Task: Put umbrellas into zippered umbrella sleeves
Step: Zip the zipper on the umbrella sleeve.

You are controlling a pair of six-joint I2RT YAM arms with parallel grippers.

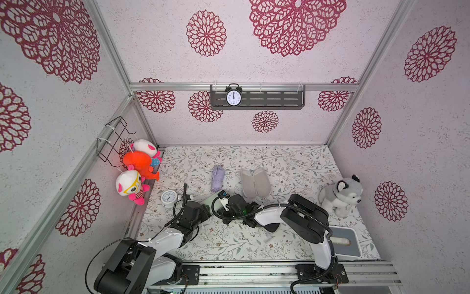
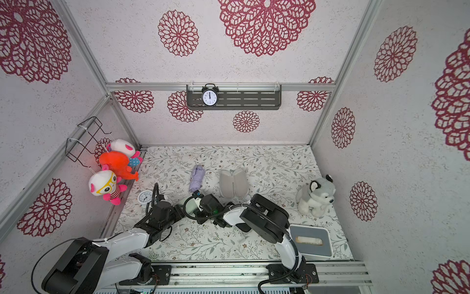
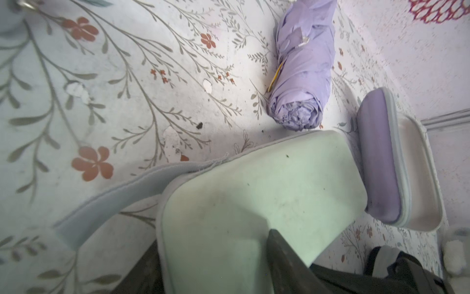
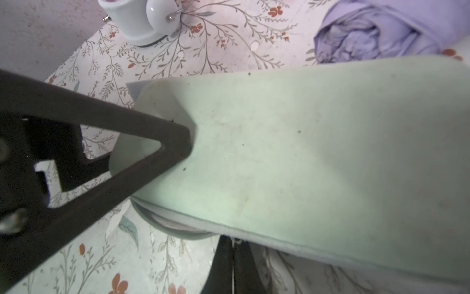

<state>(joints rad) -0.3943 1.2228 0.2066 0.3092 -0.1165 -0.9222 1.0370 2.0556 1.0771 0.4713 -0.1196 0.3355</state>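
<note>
Left gripper is closing on the mint green sleeve at one end
Right gripper is sitting at its zip edge, jaws shut (pinching anything? cannot tell).

**Arm pose:** left arm and right arm reach inward, converging.
Left gripper jaws apart, grip unclear; right gripper jaws pressed together.

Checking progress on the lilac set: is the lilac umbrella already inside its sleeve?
No, the lilac umbrella lies on the table beside the open lilac sleeve, whose grey lining is bare.
</note>
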